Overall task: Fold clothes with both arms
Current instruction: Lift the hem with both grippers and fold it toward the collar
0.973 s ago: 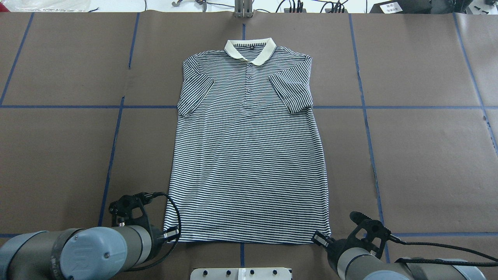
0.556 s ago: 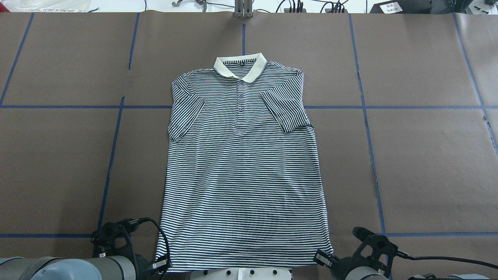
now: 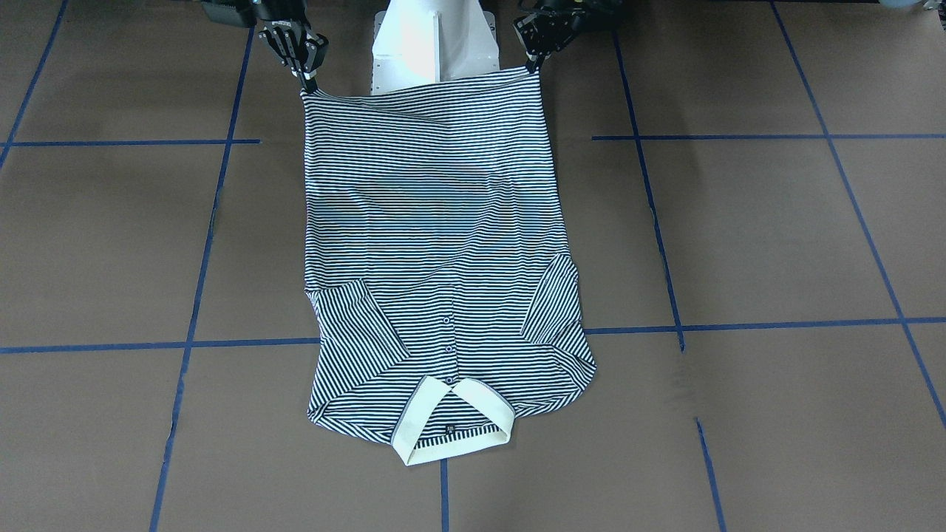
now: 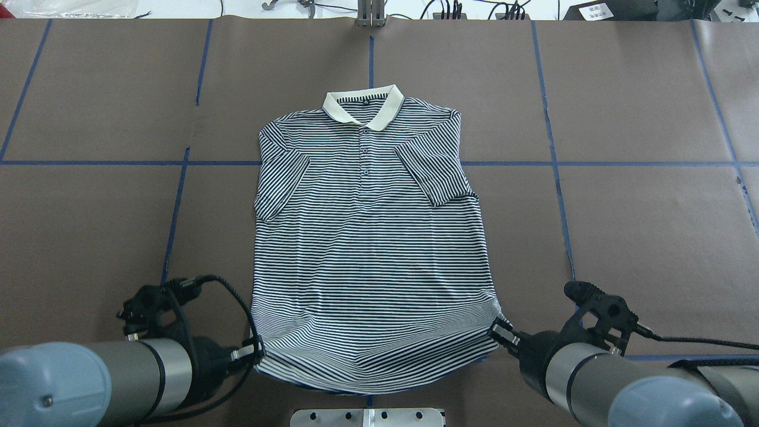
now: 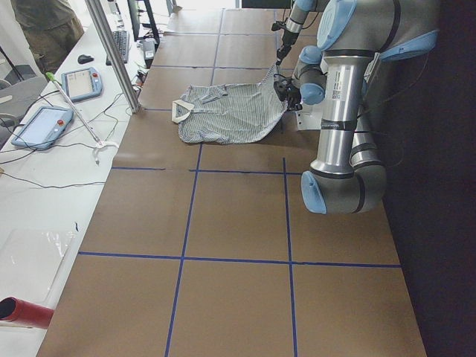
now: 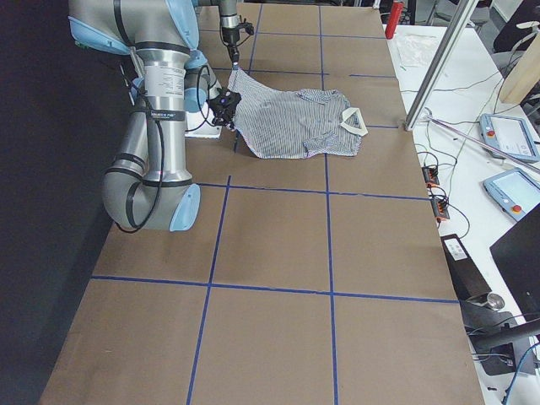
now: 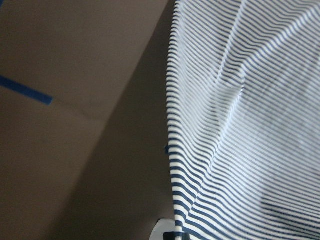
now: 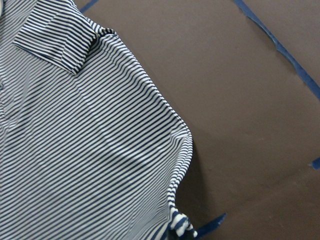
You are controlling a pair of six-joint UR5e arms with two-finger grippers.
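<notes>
Left gripper [image 4: 256, 351] pinched on one corner of polo shirt [image 4: 367, 237] at its hem [image 4: 373, 384]. Right gripper [image 4: 503, 333] pinched on other hem corner. Hem hangs raised between both pincers, sagging in middle. Rest of shirt runs straight ahead from both pincers, long axis pointing away from robot, chest flat on table [image 4: 652, 225]. At far end, collar [image 4: 362, 107], well apart from either pincer. Both arms about equally near hem. My guess: fold wants hem carried forward along that axis toward collar, pincers kept level.
</notes>
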